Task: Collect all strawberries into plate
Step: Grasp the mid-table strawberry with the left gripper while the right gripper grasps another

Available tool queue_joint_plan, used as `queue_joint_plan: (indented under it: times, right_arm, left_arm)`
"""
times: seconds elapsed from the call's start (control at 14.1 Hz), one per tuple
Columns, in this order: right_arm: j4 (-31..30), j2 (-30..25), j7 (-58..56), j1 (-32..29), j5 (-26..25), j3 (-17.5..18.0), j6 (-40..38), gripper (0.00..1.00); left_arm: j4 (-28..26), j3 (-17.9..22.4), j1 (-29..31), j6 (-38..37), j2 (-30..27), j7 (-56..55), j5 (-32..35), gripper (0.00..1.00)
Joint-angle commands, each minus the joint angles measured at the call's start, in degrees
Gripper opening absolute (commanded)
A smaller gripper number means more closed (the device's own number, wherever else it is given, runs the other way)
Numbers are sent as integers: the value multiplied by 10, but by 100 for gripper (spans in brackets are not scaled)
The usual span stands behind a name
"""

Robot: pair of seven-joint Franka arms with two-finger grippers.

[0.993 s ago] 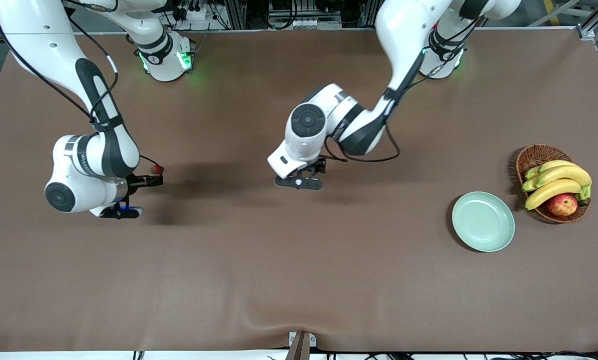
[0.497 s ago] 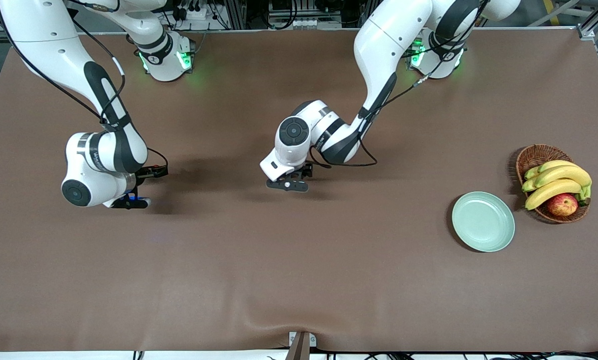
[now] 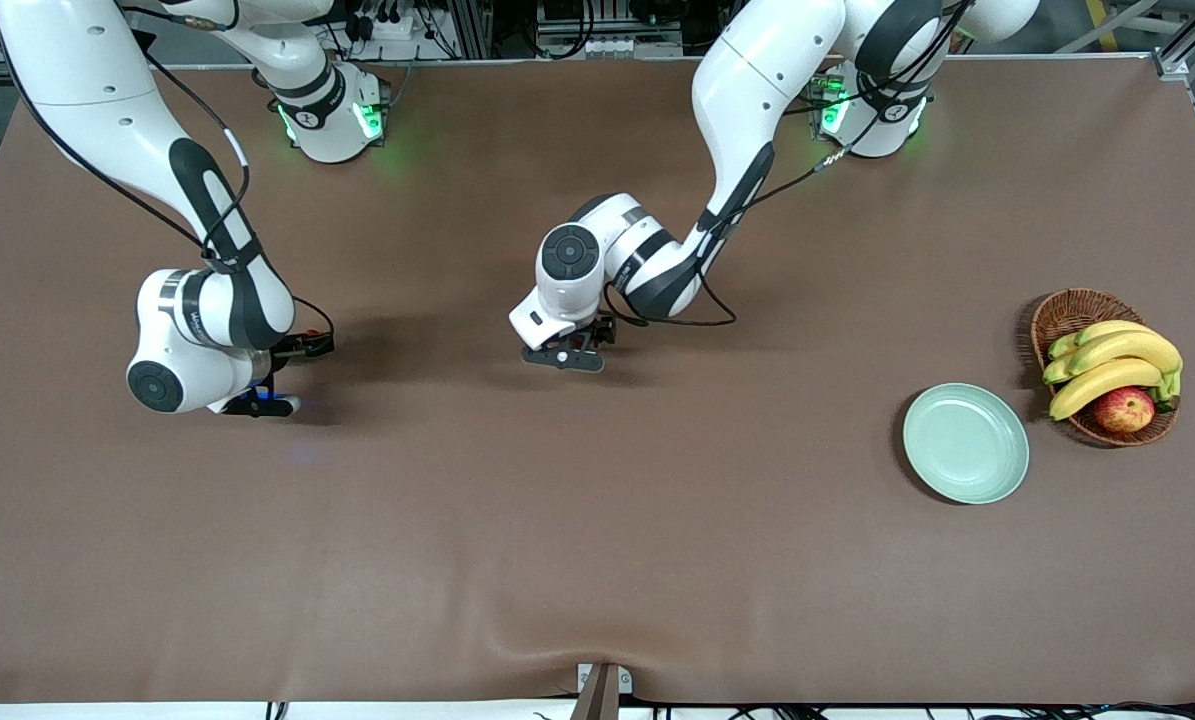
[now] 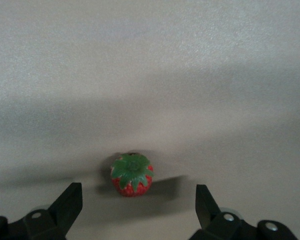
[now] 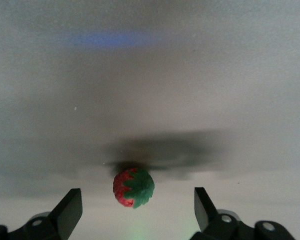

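Both arms have swung a little since a moment back: the left arm has drawn its wrist farther toward the right arm's end of the brown surface (image 3: 597,560) and lower over it, while the right arm has shifted a touch toward the middle and settled low too, covering the strawberry that showed beside its claw a second ago; now, going from the big things down, the wicker basket (image 3: 1067,310) of bananas (image 3: 1117,362) and an apple (image 3: 1123,409) sits at the left arm's end, with the mint plate (image 3: 965,443) just beside it, nearer the front camera and holding nothing yet; the left claw (image 4: 139,212) hangs close over the middle of the surface, spread wide and gripping nothing, and its wrist view shows a strawberry (image 4: 132,174) resting cap-up on the cloth, centred between the two fingers (image 4: 70,202) but a shade ahead of their tips; the right claw (image 5: 137,212) is low over the right arm's end, likewise wide open and empty, with a second strawberry (image 5: 134,187) lying tilted, cap to one side, squarely in the gap; a third berry I cannot find; to my eye each berry lies straight below its own claw, so a short drop and a squeeze is what comes next, and the left arm, though well apart from the plate, is the nearer to it.
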Motion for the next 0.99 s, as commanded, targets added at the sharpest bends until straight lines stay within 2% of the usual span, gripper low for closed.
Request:
queue_joint_plan:
  times: [0.0, 0.14, 0.35, 0.43, 0.85, 0.92]
  right_arm:
    - [-9, 0, -6, -11, -10, 10, 8, 94]
    - [-9, 0, -6, -11, -10, 10, 6, 84]
    - [-8, 1, -6, -11, -10, 10, 6, 69]
    - [-8, 1, -6, -11, -10, 10, 7, 67]
    - [-7, 1, -6, -11, -10, 10, 7, 16]
    - [-7, 0, -6, -11, -9, 10, 7, 13]
  left_arm:
    - [17, 33, -28, 5, 14, -18, 15, 100]
    - [17, 67, -56, 5, 18, -34, 15, 100]
    - [17, 71, -60, 5, 17, -34, 14, 100]
    - [17, 71, -60, 5, 17, -35, 14, 100]
    - [19, 71, -60, 10, 18, -40, 13, 100]
    - [19, 71, -60, 16, 18, -47, 13, 100]
